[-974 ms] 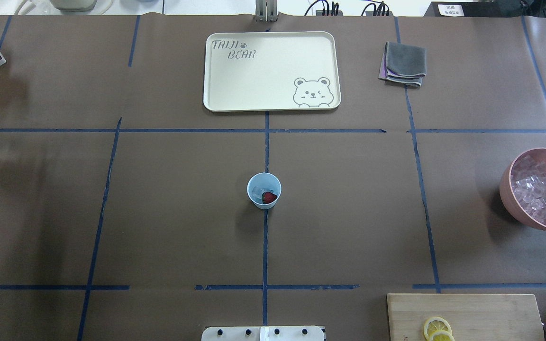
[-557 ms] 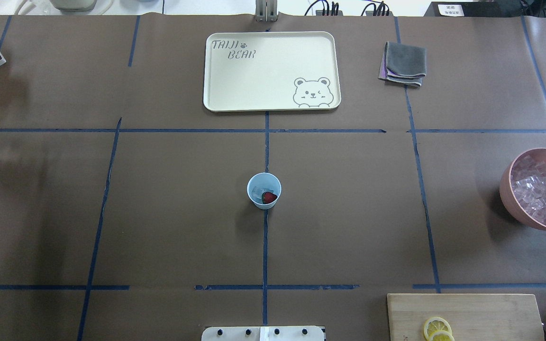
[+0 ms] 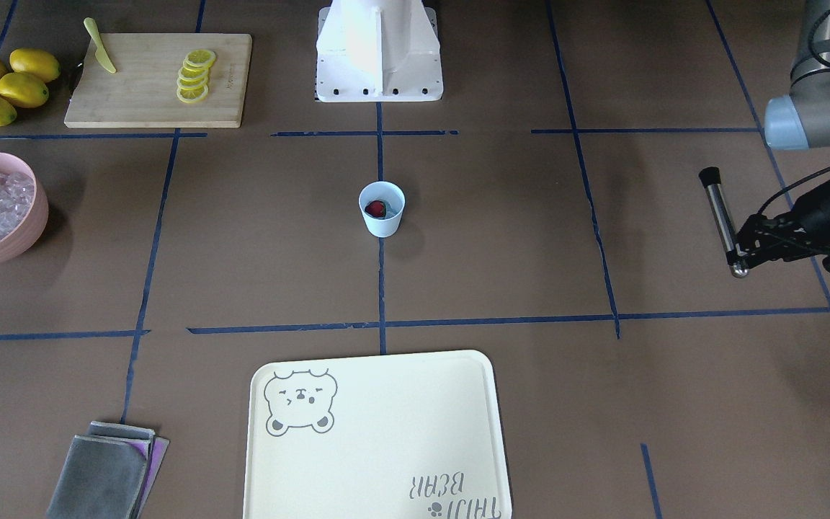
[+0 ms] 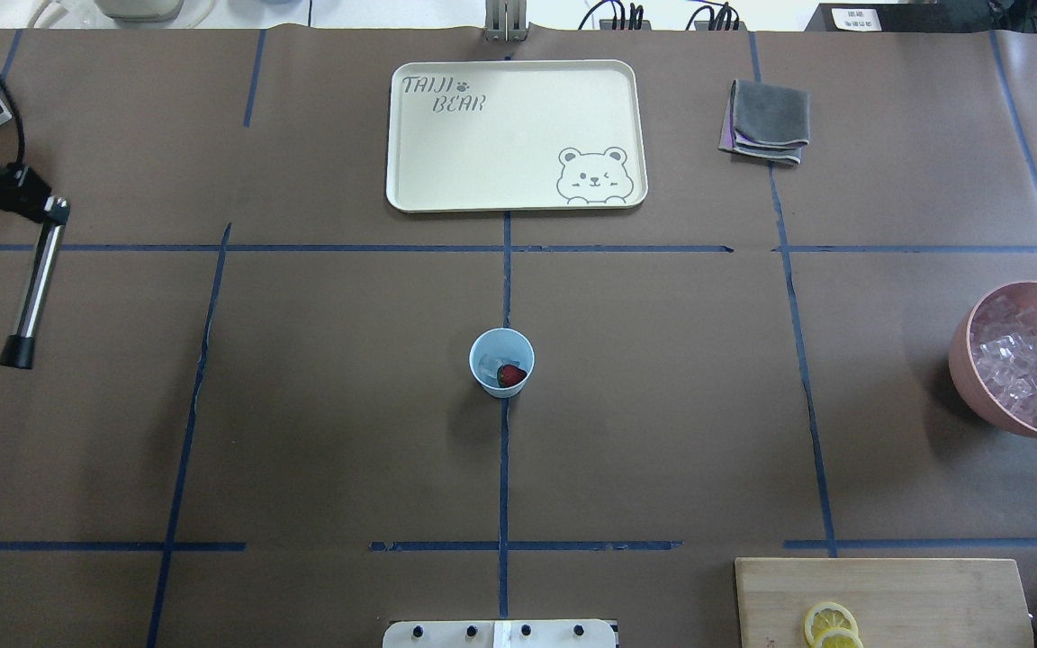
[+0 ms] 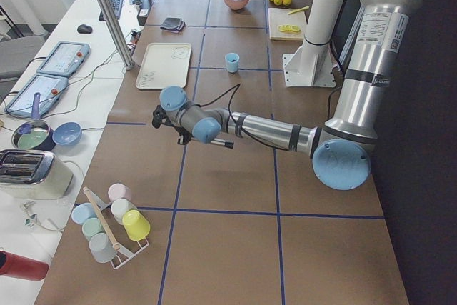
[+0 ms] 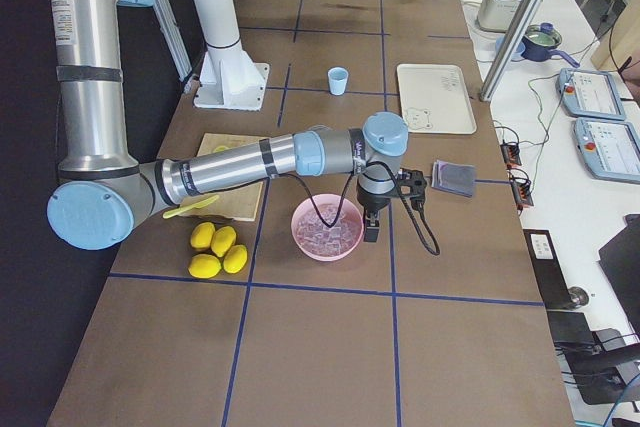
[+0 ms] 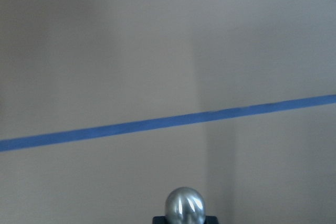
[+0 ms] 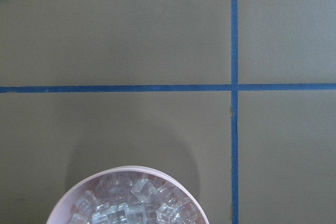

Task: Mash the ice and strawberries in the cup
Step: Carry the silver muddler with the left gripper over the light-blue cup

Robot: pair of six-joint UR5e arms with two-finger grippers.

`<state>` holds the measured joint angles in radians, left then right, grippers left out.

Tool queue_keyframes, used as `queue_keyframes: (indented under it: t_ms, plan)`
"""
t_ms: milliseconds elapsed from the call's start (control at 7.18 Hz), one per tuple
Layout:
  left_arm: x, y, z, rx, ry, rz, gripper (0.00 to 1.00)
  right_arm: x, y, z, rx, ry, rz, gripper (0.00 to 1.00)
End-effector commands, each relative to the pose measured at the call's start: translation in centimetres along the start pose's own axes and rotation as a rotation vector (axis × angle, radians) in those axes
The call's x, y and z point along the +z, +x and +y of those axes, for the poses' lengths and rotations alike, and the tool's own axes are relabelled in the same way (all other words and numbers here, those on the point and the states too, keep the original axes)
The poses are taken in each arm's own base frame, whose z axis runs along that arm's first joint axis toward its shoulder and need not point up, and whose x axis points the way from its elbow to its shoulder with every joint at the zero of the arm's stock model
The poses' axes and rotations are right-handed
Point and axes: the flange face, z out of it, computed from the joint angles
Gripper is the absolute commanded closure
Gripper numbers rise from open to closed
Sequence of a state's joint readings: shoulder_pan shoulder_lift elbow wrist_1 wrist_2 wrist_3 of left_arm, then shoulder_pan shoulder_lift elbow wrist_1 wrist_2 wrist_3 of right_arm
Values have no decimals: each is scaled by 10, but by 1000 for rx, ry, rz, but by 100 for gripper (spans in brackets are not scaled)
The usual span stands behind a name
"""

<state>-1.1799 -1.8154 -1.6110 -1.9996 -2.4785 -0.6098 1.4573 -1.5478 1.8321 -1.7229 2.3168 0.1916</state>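
**Muddler held at the left edge, cup waiting mid-counter**

The cup (image 4: 501, 362) stands upright in the middle of the counter (image 4: 662, 405), on the blue tape line that runs from the robot's edge to the far edge. Inside it lie the strawberry (image 4: 510, 375) — dark red, on the side toward the robot — and pale ice (image 4: 489, 363) touching it.

The left gripper (image 4: 46, 209) is near the counter's edge on the robot's left, well apart from the cup. Its jaws are clamped on the rounded silver end of a metal muddler (image 4: 32, 288). The rod is held off the counter, roughly level, and its black tip points toward the robot's edge. The left wrist view shows only that shiny end low in the picture, over bare counter and a tape stripe.

The right gripper (image 6: 371, 235) shows in the exterior right view alone, hanging beside the rim of the pink bowl (image 4: 964, 360) near the counter's right edge. Whether its jaws are apart or together I cannot tell. The bowl is full of clear ice cubes (image 8: 126, 208).

A cream bear tray (image 4: 410, 193) lies at the middle of the far edge, and a folded grey cloth (image 4: 766, 121) is beside it toward the far right corner. A cutting board (image 4: 915, 589) with lemon slices (image 4: 831, 623) sits near the right corner on the robot's edge.
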Motion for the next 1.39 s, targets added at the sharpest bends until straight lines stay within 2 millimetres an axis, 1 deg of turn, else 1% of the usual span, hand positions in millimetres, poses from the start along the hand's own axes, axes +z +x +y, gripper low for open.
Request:
queue_keyframes:
  t_ms: [0,139,278,418,557,696,835,974,1114,1253]
  plan:
    - [-34,175,-8,117,134,97,100,-3,-2,0,-3,5,-1,0]
    - [-26,248,2,173,176,135,100,-4,-4,1,-6,9,-1,0]
    - [-5,325,23,291,274,157,100,-5,-4,1,-9,10,0,0]
    - [19,389,44,358,334,199,100,-5,-4,1,-9,10,2,0]
    - [11,410,46,401,427,193,100,-4,-3,1,-8,9,2,0]
    - [-7,416,48,529,566,225,100,-5,-4,1,-9,10,2,0]
    - [-9,416,49,559,620,279,100,-4,-3,1,-8,9,2,0]
    - [-17,419,51,564,704,310,100,-3,-3,0,-6,7,2,0]
    - [-6,411,54,567,789,333,100,-3,-2,0,-4,7,2,0]
    - [40,413,83,557,879,429,100,-3,-2,0,-4,7,2,0]
